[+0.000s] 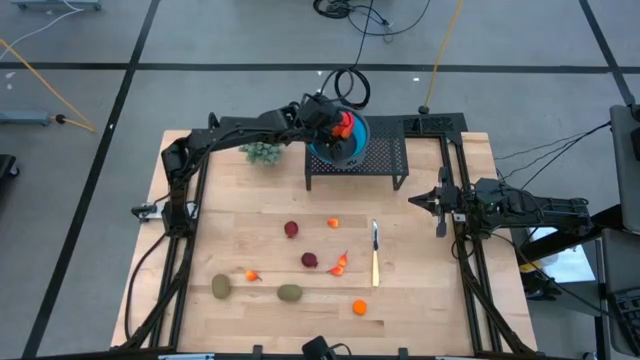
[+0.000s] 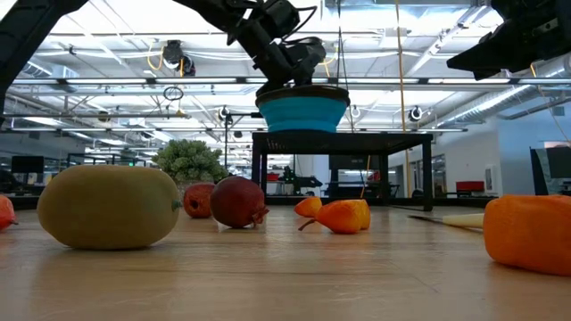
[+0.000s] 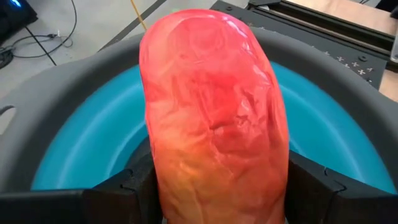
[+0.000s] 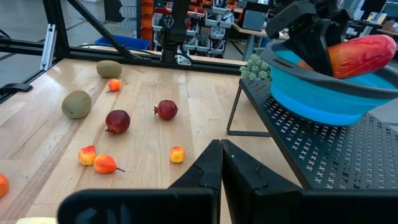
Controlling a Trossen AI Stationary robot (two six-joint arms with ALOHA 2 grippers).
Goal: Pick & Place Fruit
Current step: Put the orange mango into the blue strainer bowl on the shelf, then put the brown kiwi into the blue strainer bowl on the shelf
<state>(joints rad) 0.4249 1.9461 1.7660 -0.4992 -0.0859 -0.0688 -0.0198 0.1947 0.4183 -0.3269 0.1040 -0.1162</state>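
Observation:
An orange-red mango-like fruit (image 3: 214, 118) is over the blue bowl (image 4: 323, 93), which stands on a black mesh rack (image 1: 385, 160) at the table's far side. My left gripper (image 1: 338, 128) holds the mango above the bowl. Loose fruit lies on the wooden table: two dark red round ones (image 1: 291, 229) (image 1: 310, 260), two brownish-green ovals (image 1: 221, 287) (image 1: 290, 293), and small orange ones (image 1: 333, 223) (image 1: 359, 307). My right gripper (image 1: 440, 203) waits shut at the table's right side, holding nothing. My left gripper pinches the mango between its two fingers (image 3: 134, 183), on the sides of the end nearest the wrist (image 3: 186, 186). The fingers slant down from the table's left. The mango's free end (image 4: 379, 46) reaches out over the bowl's blue inside; whether it touches the bowl I cannot tell.
A pale green bushy plant (image 1: 263, 152) sits just left of the rack. A thin knife (image 1: 375, 255) lies right of the fruit. Black frame rails run along the table's left and right edges.

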